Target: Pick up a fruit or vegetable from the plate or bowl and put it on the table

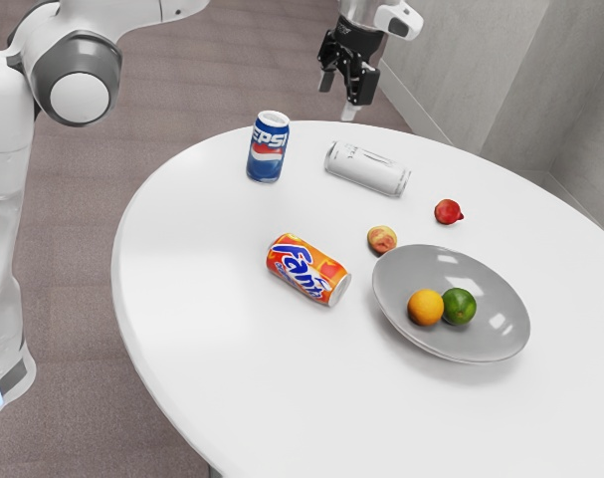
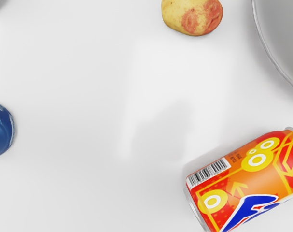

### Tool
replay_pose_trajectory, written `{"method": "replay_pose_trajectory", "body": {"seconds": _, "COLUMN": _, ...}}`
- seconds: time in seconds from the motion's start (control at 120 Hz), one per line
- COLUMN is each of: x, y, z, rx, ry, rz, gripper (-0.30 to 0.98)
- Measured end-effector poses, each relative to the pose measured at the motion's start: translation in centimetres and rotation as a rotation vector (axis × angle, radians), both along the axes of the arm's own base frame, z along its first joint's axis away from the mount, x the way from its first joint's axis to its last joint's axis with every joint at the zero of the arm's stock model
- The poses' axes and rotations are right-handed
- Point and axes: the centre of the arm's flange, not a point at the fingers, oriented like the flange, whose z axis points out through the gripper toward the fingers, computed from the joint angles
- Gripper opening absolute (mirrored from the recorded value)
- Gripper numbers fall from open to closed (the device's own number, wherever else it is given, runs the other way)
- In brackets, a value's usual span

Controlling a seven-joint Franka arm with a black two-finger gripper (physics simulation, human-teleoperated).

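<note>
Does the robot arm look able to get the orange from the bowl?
Probably yes: the gripper looks open, and the orange lies uncovered in the bowl, though the lime sits close beside it.

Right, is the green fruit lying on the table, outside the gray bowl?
No, the green fruit sits inside the gray bowl, beside the orange one.

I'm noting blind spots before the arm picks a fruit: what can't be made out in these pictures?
- White can, exterior view: print too small to read.
- Red fruit, exterior view: too small to tell its kind.
- Lime, exterior view: side edge hidden by the orange.
- Bowl, wrist view: cut off by the edge.
- Pepsi can, Fanta can, wrist view: likewise.
</note>
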Motion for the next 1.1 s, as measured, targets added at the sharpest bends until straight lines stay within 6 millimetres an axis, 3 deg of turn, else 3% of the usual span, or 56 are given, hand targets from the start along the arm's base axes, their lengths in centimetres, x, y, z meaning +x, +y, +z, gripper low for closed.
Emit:
{"method": "replay_pose_trajectory", "body": {"seconds": 0.2, "x": -0.1, "y": 0.0, "z": 0.4, "rx": 0.002, "ry": -0.009, "rz": 0.0, "gripper": 0.69}}
{"method": "replay_pose_trajectory", "body": {"seconds": 0.292, "x": -2.9, "y": -0.5, "z": 5.8, "rx": 0.008, "ry": -0.118, "rz": -0.008, "gripper": 0.69}}
{"method": "replay_pose_trajectory", "body": {"seconds": 0.333, "x": -4.0, "y": -1.6, "z": 8.4, "rx": 0.006, "ry": -0.176, "rz": -0.033, "gripper": 0.69}}
{"method": "replay_pose_trajectory", "body": {"seconds": 0.417, "x": -3.7, "y": -5.9, "z": 9.4, "rx": -0.003, "ry": -0.224, "rz": -0.121, "gripper": 0.69}}
{"method": "replay_pose_trajectory", "body": {"seconds": 0.475, "x": -1.5, "y": -9.0, "z": 7.6, "rx": -0.01, "ry": -0.221, "rz": -0.18, "gripper": 0.69}}
{"method": "replay_pose_trajectory", "body": {"seconds": 0.592, "x": 4.9, "y": -12.6, "z": 0.8, "rx": -0.02, "ry": -0.189, "rz": -0.242, "gripper": 0.69}}
{"method": "replay_pose_trajectory", "body": {"seconds": 0.792, "x": 10.6, "y": -17.9, "z": -6.9, "rx": -0.026, "ry": -0.191, "rz": -0.317, "gripper": 0.69}}
{"method": "replay_pose_trajectory", "body": {"seconds": 0.875, "x": 12.3, "y": -18.5, "z": -9.4, "rx": -0.023, "ry": -0.201, "rz": -0.321, "gripper": 0.69}}
{"method": "replay_pose_trajectory", "body": {"seconds": 1.1, "x": 16.7, "y": -17.5, "z": -15.3, "rx": 0.024, "ry": -0.238, "rz": -0.301, "gripper": 0.69}}
